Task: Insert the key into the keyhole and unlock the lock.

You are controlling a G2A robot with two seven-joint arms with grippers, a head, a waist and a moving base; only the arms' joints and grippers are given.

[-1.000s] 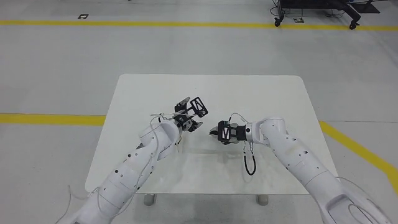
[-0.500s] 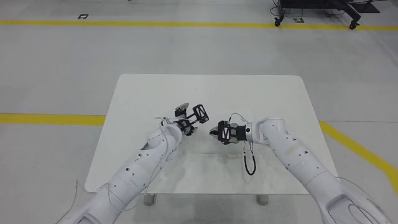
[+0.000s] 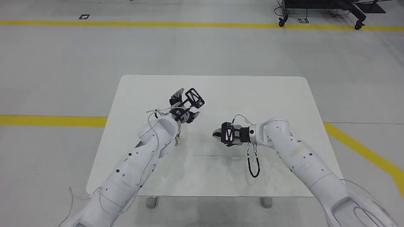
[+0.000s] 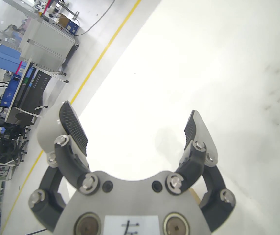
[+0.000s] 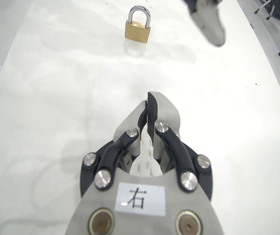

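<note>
Here's the left arm (image 3: 132, 170), stretching up from the lower left of the top view, wrist angled toward the centre; left gripper (image 3: 185, 96) sits just above mid-frame, jaws spread wide, ribbed pads (image 4: 73, 127) well apart; over to the right arm (image 3: 303, 161), reaching in from the lower right, forearm pointing left across the frame; right gripper (image 3: 217, 133) at dead centre, black pads (image 5: 152, 113) pressed tight together; the two grippers near each other, not touching.

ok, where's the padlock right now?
In the right wrist view the padlock stands upright on the white table, straight ahead of the shut right gripper and well apart from it, with nothing gripping it.
</note>
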